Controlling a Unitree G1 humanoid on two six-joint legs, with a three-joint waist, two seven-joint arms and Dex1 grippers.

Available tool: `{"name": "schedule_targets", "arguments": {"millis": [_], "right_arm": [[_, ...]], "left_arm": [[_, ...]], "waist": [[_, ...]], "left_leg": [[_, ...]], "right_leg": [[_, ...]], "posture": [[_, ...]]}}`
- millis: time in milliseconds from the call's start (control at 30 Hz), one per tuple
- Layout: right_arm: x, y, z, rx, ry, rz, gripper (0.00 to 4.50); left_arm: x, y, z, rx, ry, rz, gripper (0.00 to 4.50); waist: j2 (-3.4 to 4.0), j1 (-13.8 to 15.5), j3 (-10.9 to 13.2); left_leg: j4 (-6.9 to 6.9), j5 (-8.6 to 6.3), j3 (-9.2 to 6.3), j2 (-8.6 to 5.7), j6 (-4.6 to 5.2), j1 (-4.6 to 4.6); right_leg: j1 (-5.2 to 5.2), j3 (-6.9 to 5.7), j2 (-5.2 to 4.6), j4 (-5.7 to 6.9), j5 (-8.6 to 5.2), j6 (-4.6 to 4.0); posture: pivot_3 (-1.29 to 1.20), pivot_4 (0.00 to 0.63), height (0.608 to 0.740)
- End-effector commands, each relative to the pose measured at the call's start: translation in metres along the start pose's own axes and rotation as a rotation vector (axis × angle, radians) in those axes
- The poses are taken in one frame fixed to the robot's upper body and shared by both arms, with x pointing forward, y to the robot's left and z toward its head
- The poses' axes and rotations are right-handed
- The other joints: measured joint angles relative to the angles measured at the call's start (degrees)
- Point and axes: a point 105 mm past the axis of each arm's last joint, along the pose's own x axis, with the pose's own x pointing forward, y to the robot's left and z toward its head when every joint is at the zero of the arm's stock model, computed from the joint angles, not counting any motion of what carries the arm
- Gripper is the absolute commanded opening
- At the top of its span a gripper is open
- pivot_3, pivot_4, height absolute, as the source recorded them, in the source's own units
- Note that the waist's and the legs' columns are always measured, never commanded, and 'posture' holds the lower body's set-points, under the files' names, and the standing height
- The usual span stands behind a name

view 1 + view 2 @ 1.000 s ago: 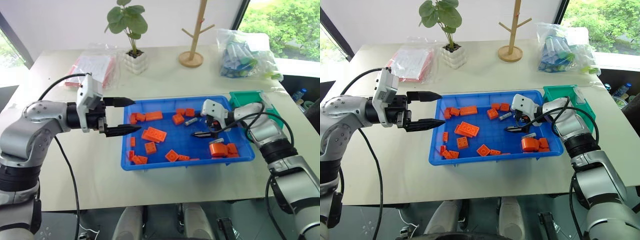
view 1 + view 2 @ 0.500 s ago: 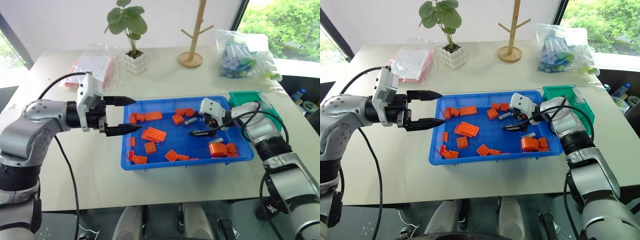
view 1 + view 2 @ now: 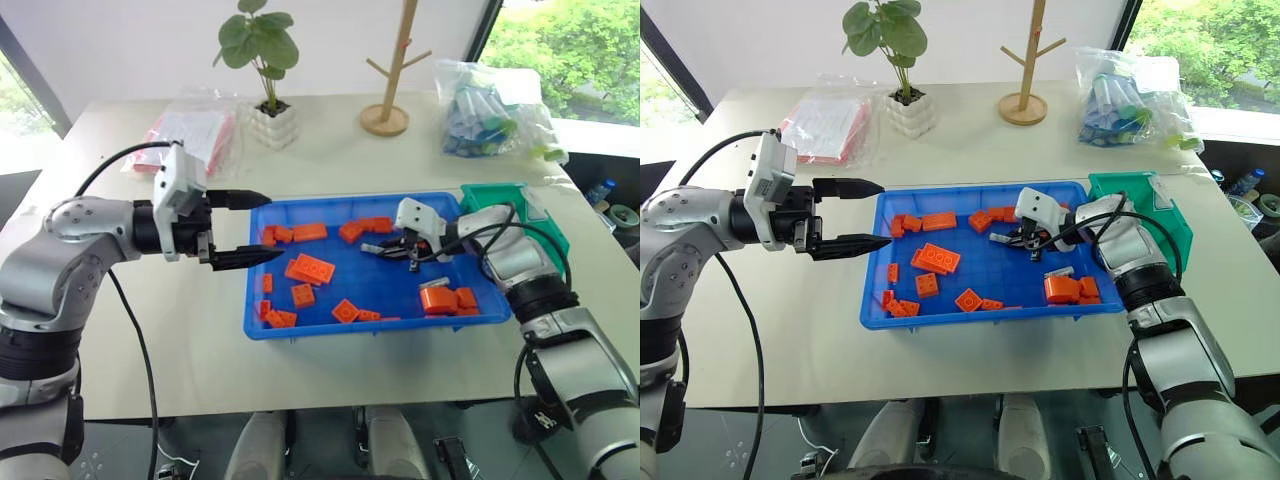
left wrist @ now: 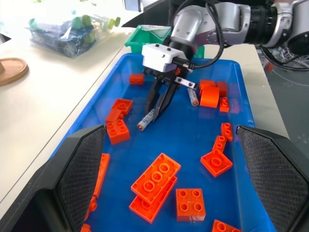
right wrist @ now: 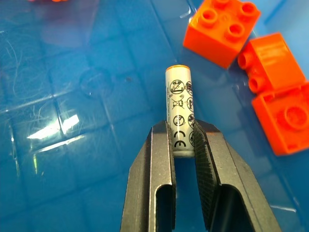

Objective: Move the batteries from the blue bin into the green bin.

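Your right gripper (image 5: pixel 183 145) pinches a battery (image 5: pixel 179 116) over the blue bin (image 3: pixel 300 325) floor, second battery (image 4: pixel 193 95) beside orange bricks (image 4: pixel 208 93), green bin (image 3: pixel 500 195) just beyond — left gripper (image 3: pixel 250 228) gapes wide, apart.

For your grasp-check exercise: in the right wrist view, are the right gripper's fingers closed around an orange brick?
No, the fingers clamp a white battery, with the orange bricks lying apart.

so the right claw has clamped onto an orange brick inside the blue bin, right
Not quite. The right claw is inside the blue bin, but it has clamped onto a battery, not an orange brick. The right wrist view shows its fingers pinching the white cylinder, with the bricks lying apart from it.
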Motion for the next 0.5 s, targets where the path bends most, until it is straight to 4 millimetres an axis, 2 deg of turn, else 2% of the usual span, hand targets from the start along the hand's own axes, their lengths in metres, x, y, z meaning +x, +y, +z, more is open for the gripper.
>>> {"name": "schedule_targets", "arguments": {"millis": [33, 133, 267, 367, 433, 500], "right_arm": [[-0.030, -0.004, 0.023, 0.002, -0.080, -0.114, 0.06], [-0.073, -0.018, 0.039, 0.091, -0.140, -0.331, 0.06], [-0.139, -0.038, 0.038, 0.204, -0.149, -0.621, 0.06], [-0.179, -0.047, 0.023, 0.290, -0.096, -0.799, 0.06], [-0.195, -0.047, 0.005, 0.334, -0.035, -0.868, 0.06], [-0.202, -0.042, -0.013, 0.374, 0.031, -0.891, 0.06]], "left_arm": [[0.000, -0.001, 0.007, 0.038, -0.013, -0.011, 4.50], [0.004, -0.005, 0.005, 0.023, -0.016, -0.028, 4.50], [0.008, -0.007, 0.002, 0.008, -0.020, -0.052, 4.50], [0.011, -0.006, 0.001, 0.003, -0.022, -0.067, 4.50], [0.013, -0.004, 0.001, 0.004, -0.026, -0.075, 4.50], [0.016, -0.002, 0.001, 0.006, -0.030, -0.083, 4.50]], "waist": [[0.00, 0.0, 0.0], [0.02, -0.1, 0.0], [0.01, 0.1, 0.0], [0.01, 0.8, 0.0], [0.01, 1.1, 0.0], [0.00, 1.3, 0.0]], "left_leg": [[0.00, 0.00, -0.01, 0.00, 0.00, -0.03], [0.00, 0.00, 0.02, -0.01, 0.00, -0.09], [0.00, 0.00, 0.02, 0.00, 0.00, -0.11], [0.00, -0.01, 0.03, 0.00, 0.00, -0.13], [0.00, -0.01, 0.06, 0.00, 0.01, -0.13], [0.00, -0.01, 0.10, 0.00, 0.02, -0.13]], "right_leg": [[-0.01, 0.00, -0.01, -0.01, 0.00, 0.00], [-0.10, 0.01, -0.03, 0.01, 0.00, 0.00], [-0.13, 0.00, -0.04, 0.02, 0.01, 0.00], [-0.13, 0.00, -0.04, -0.01, 0.00, -0.01], [-0.13, 0.00, -0.04, -0.02, -0.01, -0.02], [-0.11, 0.00, -0.04, -0.03, -0.01, -0.03]], "posture": [[0.00, 0.150, 0.692], [0.00, 0.150, 0.692], [0.00, 0.150, 0.692], [0.00, 0.150, 0.692], [0.00, 0.150, 0.692], [0.00, 0.150, 0.692]]}}
